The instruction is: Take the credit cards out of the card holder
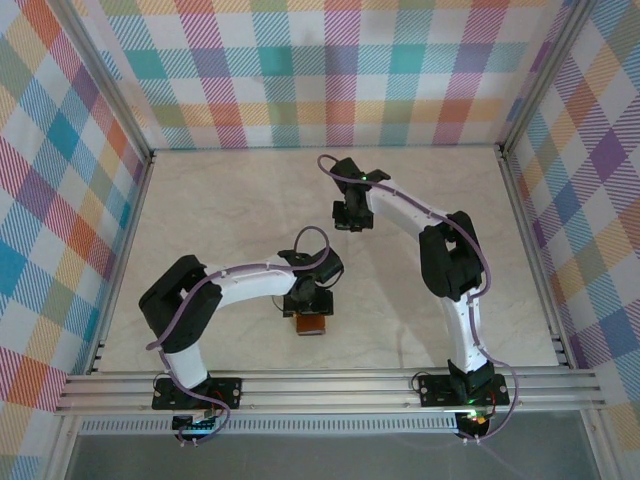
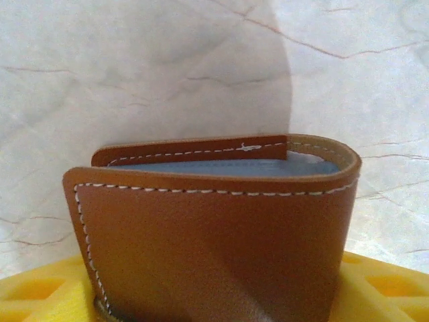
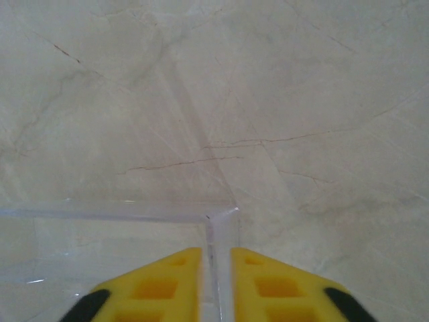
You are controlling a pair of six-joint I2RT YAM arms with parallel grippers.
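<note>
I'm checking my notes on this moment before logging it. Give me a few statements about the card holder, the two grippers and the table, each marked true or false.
1. The left gripper grips the tan-brown card holder. True.
2. The card holder lies spread flat open. False: it is folded, with its grey-blue lining just showing between the leaves.
3. The right gripper is spread wide. False: its yellow fingers stand close together, with a clear plastic edge in the narrow gap.
4. The table has a pale marbled top. True.
</note>
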